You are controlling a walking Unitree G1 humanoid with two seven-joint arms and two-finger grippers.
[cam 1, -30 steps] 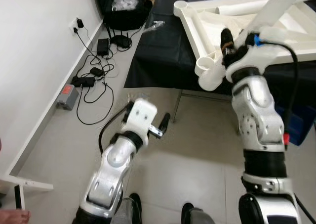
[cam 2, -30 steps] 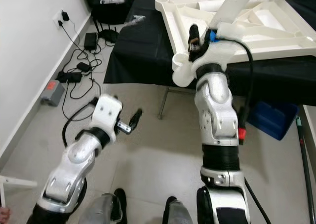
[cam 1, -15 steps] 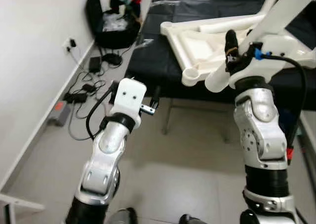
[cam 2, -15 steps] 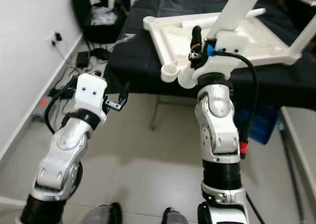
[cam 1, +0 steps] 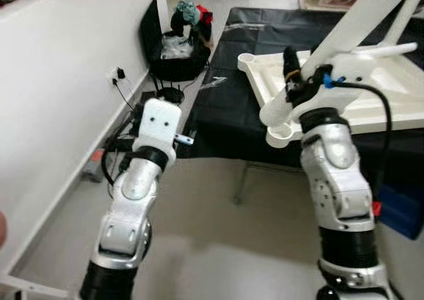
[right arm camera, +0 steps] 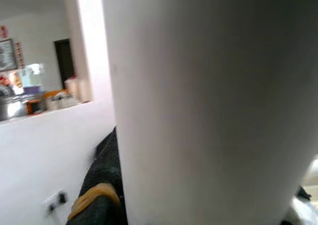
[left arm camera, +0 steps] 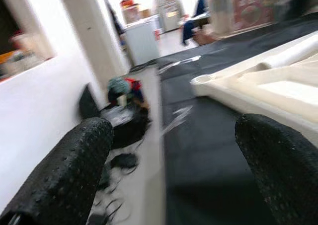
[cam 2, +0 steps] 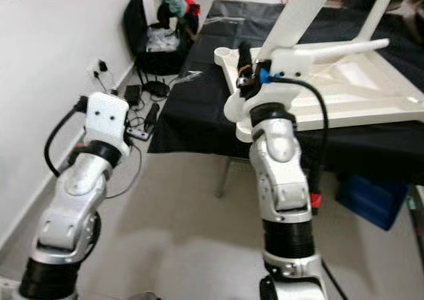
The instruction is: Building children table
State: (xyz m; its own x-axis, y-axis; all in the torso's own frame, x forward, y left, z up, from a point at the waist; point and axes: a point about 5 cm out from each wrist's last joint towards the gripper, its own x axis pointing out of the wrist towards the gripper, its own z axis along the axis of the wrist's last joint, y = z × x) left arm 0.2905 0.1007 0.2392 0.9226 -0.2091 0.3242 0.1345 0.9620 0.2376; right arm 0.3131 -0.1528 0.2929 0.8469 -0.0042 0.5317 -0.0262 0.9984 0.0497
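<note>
A white children's table top [cam 1: 371, 91] lies upside down on a black-covered table [cam 1: 225, 108], with round sockets at its corners [cam 1: 281, 138]. My right gripper [cam 1: 299, 70] is shut on a long white table leg [cam 1: 351, 32], which slants up to the right. The leg's lower end [cam 1: 269, 117] hangs just above the near corner socket. In the right wrist view the leg [right arm camera: 208, 106] is pressed against a black finger [right arm camera: 97, 207]. My left gripper [left arm camera: 174, 133] is open and holds nothing. It is raised left of the table's near edge and points at the table.
A black bag with clothes [cam 1: 177, 45] stands against the white wall at the back left. Cables and adapters [cam 1: 119, 144] lie on the floor below a wall socket [cam 1: 117, 73]. A blue bin [cam 1: 399, 210] sits under the table at the right.
The camera has tilted up and the whole scene has shifted. My left arm has risen a little. The right gripper still holds the leg.
</note>
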